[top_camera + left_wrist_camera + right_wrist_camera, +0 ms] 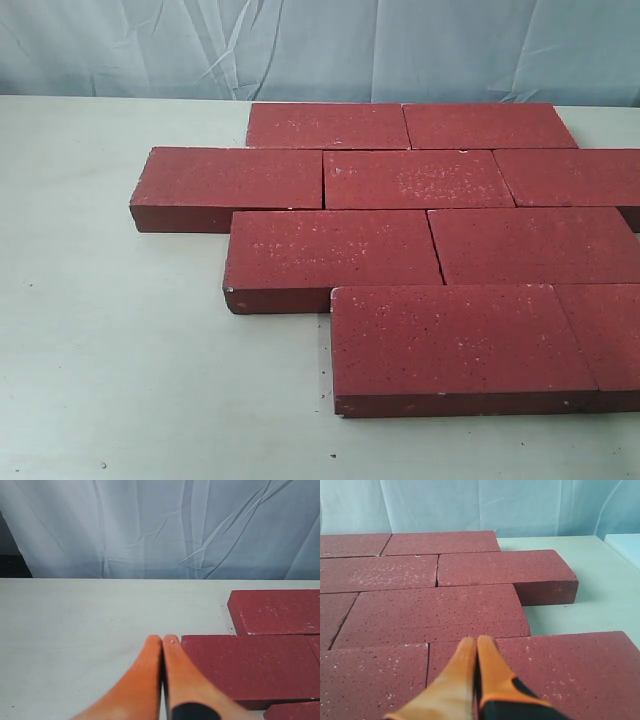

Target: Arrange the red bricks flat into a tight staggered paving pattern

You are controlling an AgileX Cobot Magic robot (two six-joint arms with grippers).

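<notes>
1. Pale desk (120, 380) carried everything; its near part was bare apart from a few dark specks, and no arm showed in the exterior view.
2. On it, right of centre, lay the red bricks (415, 180), flat, nine by my count, in four rows, each row offset from the next; the right side ran out of frame.
3. Nearest row: front brick (450, 340) with a cut-off neighbour (612, 335), seam looked tight.
4. In its wrist view the right gripper (476, 641) was closed on nothing, tips together above a seam between two near bricks; height above them unclear.
5. Third row: thin dark seam (435, 245) between its two bricks, judged the loosest joint on view.
6. Second row: the left gripper (162, 640) was closed, empty, over bare desk just beside the end of the projecting brick (250, 667); held high, not touching.
7. Judgement: laying looked done, and both arms were still, clear of the bricks. Tightening well meant keeping the gripper closed and low, meeting the end face at its middle, and pushing slowly along the brick's length. An off-centre push would likely twist the brick and open the side seams. Rough faces probably drag neighbours along, so watch the offset.
8. Farthest: back row (330, 125), two bricks, tight, just before the wrinkled pale blue cloth (300, 45); best left alone.
</notes>
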